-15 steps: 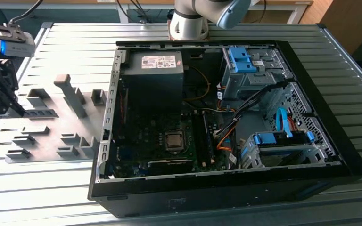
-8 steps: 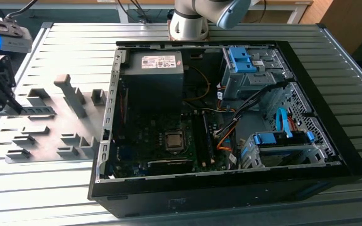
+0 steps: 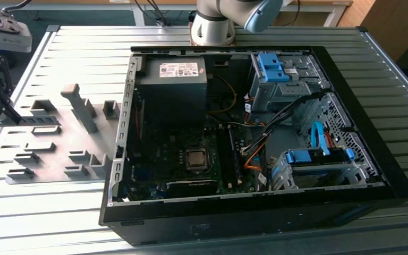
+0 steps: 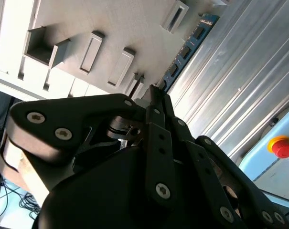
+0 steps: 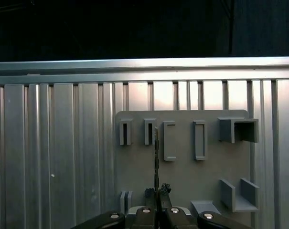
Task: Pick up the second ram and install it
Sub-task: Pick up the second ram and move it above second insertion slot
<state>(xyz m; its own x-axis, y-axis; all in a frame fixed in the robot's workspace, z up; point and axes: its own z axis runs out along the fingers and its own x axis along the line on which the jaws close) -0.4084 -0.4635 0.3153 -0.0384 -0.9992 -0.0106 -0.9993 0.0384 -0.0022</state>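
My gripper [image 4: 151, 95] is shut on the second ram [image 4: 185, 50], a thin blue-green board with dark chips that sticks out past the fingertips. In the first wrist view the ram [image 5: 156, 157] shows edge-on, running straight out from the gripper [image 5: 157, 193] over the grey fixture plate [image 5: 182, 171]. In the exterior view the gripper [image 3: 14, 119] is at the far left with the ram [image 3: 40, 122] lying level just above the plate's blocks. I cannot tell whether the ram touches the plate. The memory slots [image 3: 229, 151] lie inside the open computer case [image 3: 374, 159], beside the processor socket.
The grey plate [image 3: 55, 159] carries several bracket blocks and a tall upright post [image 3: 80, 106]. Inside the case are a power supply [image 3: 172, 85], blue drive latches [image 3: 275, 66] and orange cables [image 3: 255, 159]. The arm's base [image 3: 214, 24] stands behind the case. A red button [image 4: 282, 145] sits beside the ribbed table.
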